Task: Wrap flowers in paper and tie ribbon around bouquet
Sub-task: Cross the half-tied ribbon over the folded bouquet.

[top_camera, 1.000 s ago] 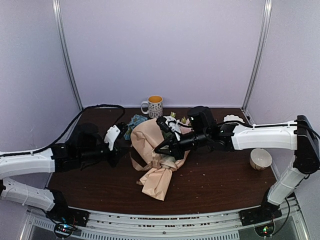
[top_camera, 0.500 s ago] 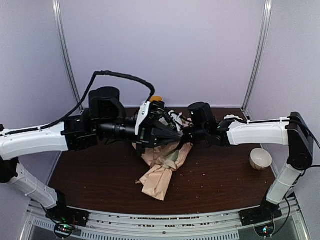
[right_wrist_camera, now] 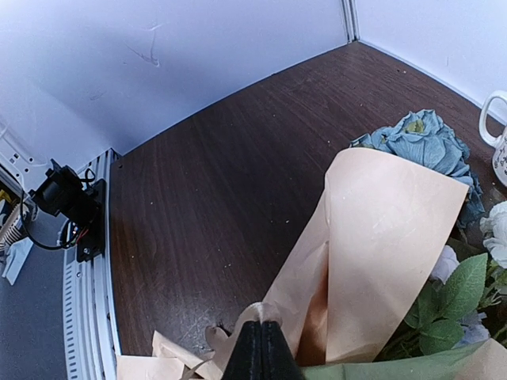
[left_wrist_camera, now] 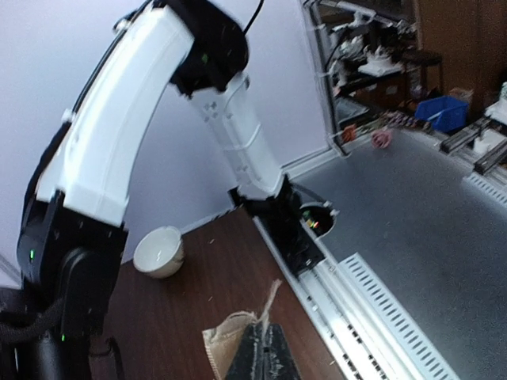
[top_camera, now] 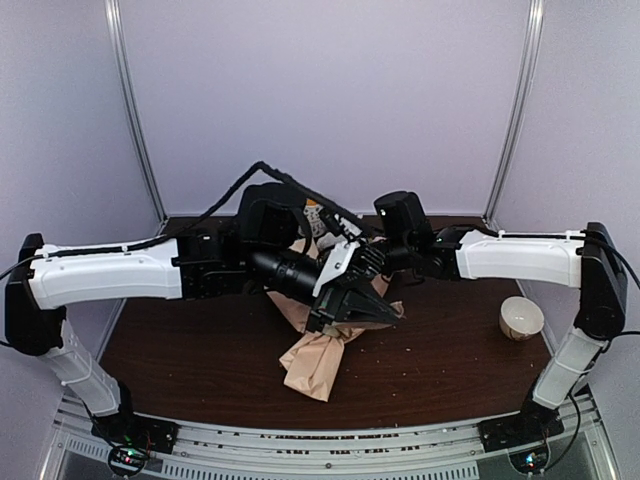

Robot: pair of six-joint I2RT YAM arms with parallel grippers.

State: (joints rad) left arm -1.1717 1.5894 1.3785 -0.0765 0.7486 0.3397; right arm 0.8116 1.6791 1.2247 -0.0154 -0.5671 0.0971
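L fingers (left_wrist_camera: 253,360) & R fingers (right_wrist_camera: 252,356) both pressed together, tips pinching peach ribbon (right_wrist_camera: 380,237).

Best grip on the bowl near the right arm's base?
Take the bowl by its rim, coming straight down from above. It sits upright with its mouth open, so one claw finger can drop inside the wall and the other outside. The rounded, sloping sides would probably slip out of a side pinch.

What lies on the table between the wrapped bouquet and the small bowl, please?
Only bare dark tabletop, dotted with a few pale specks, separates the bouquet from the bowl, as the top view shows.
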